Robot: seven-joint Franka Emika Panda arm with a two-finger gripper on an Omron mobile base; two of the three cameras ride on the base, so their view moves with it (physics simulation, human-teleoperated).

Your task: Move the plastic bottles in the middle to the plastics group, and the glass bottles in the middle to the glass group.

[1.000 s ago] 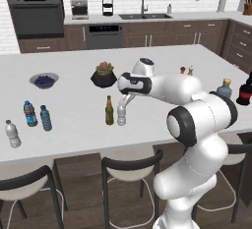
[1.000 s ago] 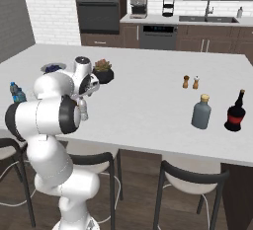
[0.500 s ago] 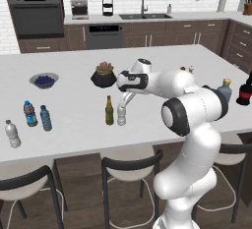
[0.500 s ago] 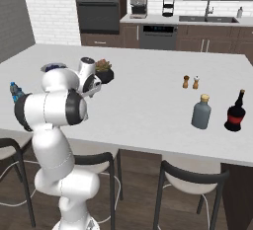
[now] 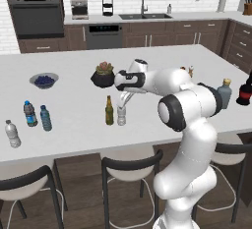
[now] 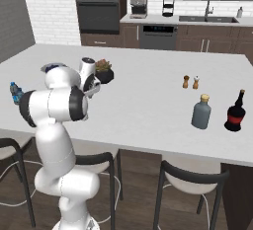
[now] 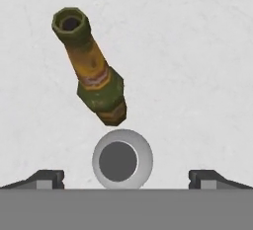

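The clear whitish bottle [image 5: 121, 115] stands mid-counter beside the slim amber bottle [image 5: 109, 110]. My gripper [image 5: 123, 101] hangs open just above the whitish bottle. In the hand view its round top [image 7: 122, 160] lies between my spread fingertips [image 7: 47, 178], and the amber bottle [image 7: 94, 71] stands just beyond it. At the left, the translucent blue bottle [image 5: 46, 118] stands next to the blue-banded bottle [image 5: 29, 114], with the pale grey-capped bottle [image 5: 12, 133] nearer the edge. The squat grey-blue bottle [image 5: 224, 94] and the dark red-label bottle [image 5: 244, 91] stand at the right.
A potted plant [image 5: 103, 74] sits right behind my hand. A bowl of blue fruit [image 5: 44, 80] rests at the back left. Two small shakers [image 6: 190, 82] stand behind the grey-blue bottle [image 6: 201, 112]. Stools line the counter's near edge [image 5: 128, 147].
My hand has shifted slightly left above the whitish bottle and the arm's elbow has swung. The bottles have not moved.
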